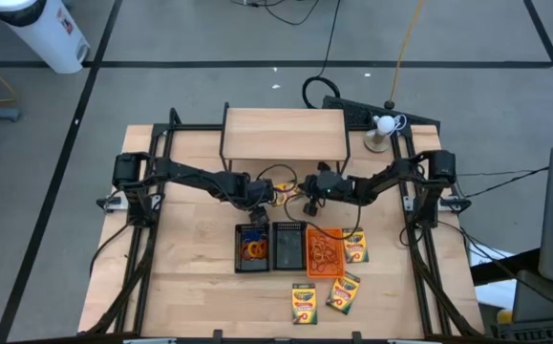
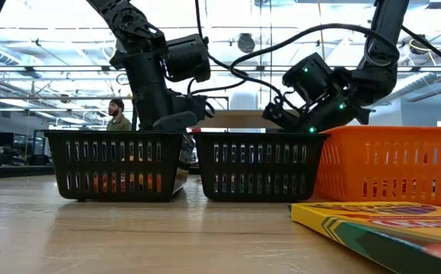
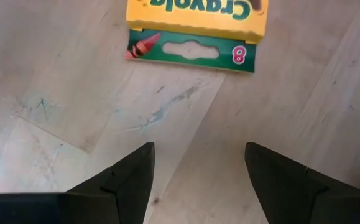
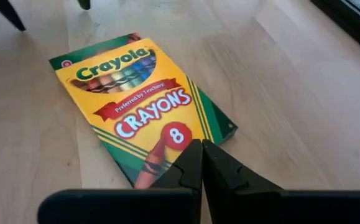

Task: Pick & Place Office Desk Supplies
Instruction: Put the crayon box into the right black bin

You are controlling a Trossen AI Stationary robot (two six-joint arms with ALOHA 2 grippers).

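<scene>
Crayon boxes lie loose on the wooden table (image 1: 190, 287), with three mesh trays in a row at its middle and both grippers poised behind them.

Largest first: the light wooden shelf (image 1: 284, 134) stands at the table's far edge. In front of it the left gripper (image 1: 274, 198) hangs with its fingers (image 3: 130, 177) spread wide and empty over bare wood, one crayon box (image 3: 195, 28) lying flat just ahead of them. The right gripper (image 1: 307, 196) meets it from the other side, fingertips pressed together and holding nothing, right above the near corner of the same box (image 4: 143, 106). Nearer the front sit a black tray (image 1: 252, 247) holding orange and red rubber bands (image 1: 253, 250), a second black tray (image 1: 287, 247), and the orange tray (image 1: 325, 250) with rubber bands (image 1: 323, 254) of its own. One box (image 1: 355, 247) rests just beside the orange tray; two more (image 1: 304, 303) (image 1: 344, 292) lie near the front edge.
</scene>
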